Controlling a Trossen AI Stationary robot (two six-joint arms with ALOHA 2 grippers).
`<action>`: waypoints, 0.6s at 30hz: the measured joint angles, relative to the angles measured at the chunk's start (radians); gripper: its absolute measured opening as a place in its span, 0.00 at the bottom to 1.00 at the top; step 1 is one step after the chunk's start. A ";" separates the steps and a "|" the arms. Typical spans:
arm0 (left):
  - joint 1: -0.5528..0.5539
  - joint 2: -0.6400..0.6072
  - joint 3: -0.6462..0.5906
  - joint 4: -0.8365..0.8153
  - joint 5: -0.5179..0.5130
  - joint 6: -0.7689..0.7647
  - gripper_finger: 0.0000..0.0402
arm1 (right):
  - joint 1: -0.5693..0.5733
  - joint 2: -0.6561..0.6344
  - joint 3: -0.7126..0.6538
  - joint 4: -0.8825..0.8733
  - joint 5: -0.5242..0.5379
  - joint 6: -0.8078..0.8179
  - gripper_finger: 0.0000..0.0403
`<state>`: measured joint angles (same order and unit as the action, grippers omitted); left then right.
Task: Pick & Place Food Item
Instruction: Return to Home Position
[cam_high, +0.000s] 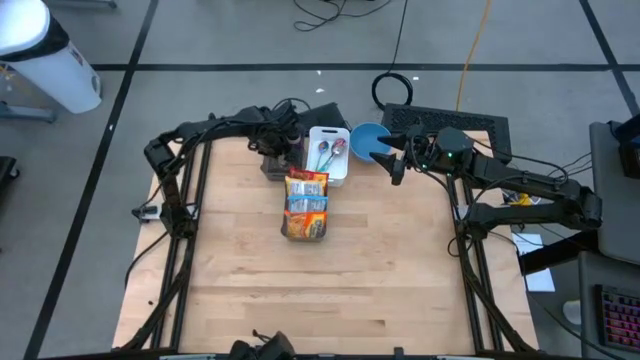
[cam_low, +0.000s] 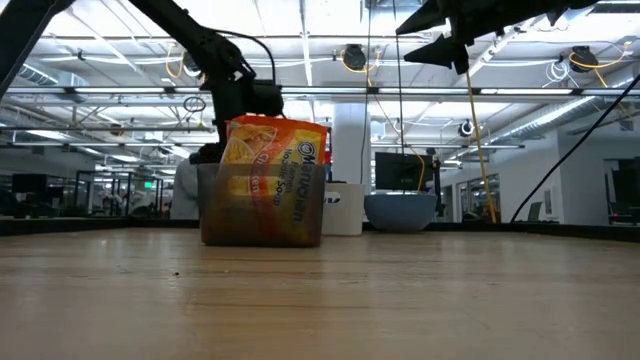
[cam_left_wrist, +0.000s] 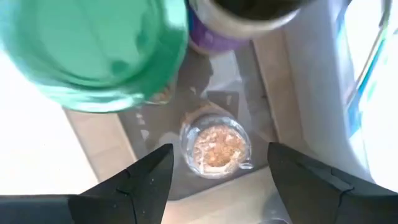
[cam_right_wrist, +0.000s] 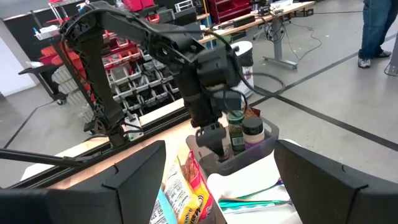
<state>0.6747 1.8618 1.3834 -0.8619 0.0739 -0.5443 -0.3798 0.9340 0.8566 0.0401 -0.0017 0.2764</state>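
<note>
**Left end effector** (cam_left_wrist: 217, 155): poised directly over the top black bin (cam_high: 270, 168) at the far edge of the pale wooden surface (cam_high: 320, 290). Its two dark fingers (cam_left_wrist: 140, 183) are spread wide and grip nothing. Between them, lower down and clear of both, the clear bottle of brown spice (cam_left_wrist: 214, 146) stands upright on the bin floor. A green-capped bottle (cam_left_wrist: 93, 50) and a purple-labelled bottle (cam_left_wrist: 227, 37) stand just beside it in the same bin.

**Right end effector** (cam_right_wrist: 221, 143): held high above the surface near its far right side, just beside the round blue bowl (cam_high: 366, 141). It points toward the left arm. Its fingers are partly apart, and it is empty and touches nothing.

**Other containers**: the white rectangular bin (cam_high: 328, 170) sits between the top black bin and the blue bowl. It holds spoons, among them the green patterned spoon (cam_high: 323, 152). The bottom black bin (cam_low: 212, 225) stands just in front of the white bin, toward the middle of the surface. The orange noodle packs (cam_high: 306, 195) stand upright in it, and in the low view their tops rise above its rim.

**Background**: a person in blue trousers (cam_right_wrist: 375, 28) stands on the floor well beyond the surface.
</note>
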 joint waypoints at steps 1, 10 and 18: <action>0.000 -0.013 0.000 0.000 -0.011 0.000 0.67 | 0.000 0.000 0.000 0.000 0.000 0.000 0.73; -0.002 -0.138 0.000 -0.013 -0.023 -0.001 0.67 | 0.000 0.000 0.000 0.000 0.000 -0.002 0.73; -0.002 -0.326 0.000 0.013 -0.063 -0.011 0.59 | 0.000 0.000 0.000 0.033 0.000 -0.018 0.73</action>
<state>0.6727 1.5357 1.3834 -0.8492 0.0112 -0.5556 -0.3801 0.9338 0.8566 0.0726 -0.0013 0.2580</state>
